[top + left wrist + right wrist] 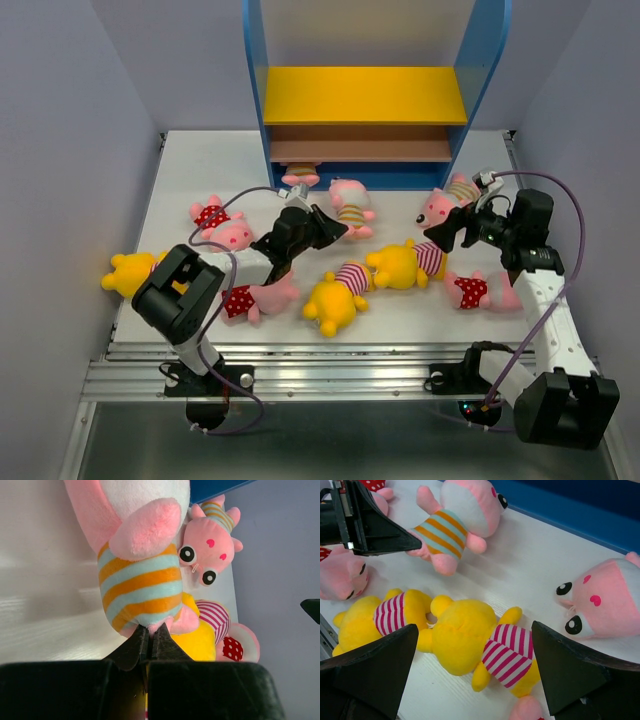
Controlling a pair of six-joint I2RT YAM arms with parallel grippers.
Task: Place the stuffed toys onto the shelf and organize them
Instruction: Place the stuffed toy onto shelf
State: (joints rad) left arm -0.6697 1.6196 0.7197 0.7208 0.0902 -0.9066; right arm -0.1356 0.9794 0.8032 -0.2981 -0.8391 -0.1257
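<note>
Stuffed toys (460, 640): soft, matt plush cloth. Table (535, 575): white, smooth, faintly grained. Shelf (360, 95): smooth painted boards, possibly wood. Left gripper (150, 632): black, matt finish.

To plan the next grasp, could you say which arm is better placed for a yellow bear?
Right, probably: the right gripper hangs open over a yellow bear, while the left gripper is shut at the striped pig's feet.

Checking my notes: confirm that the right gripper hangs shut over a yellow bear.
Wrong: the right gripper is open, not shut, with its fingers spread wide on either side of the yellow bear. The right wrist view shows it.
</note>
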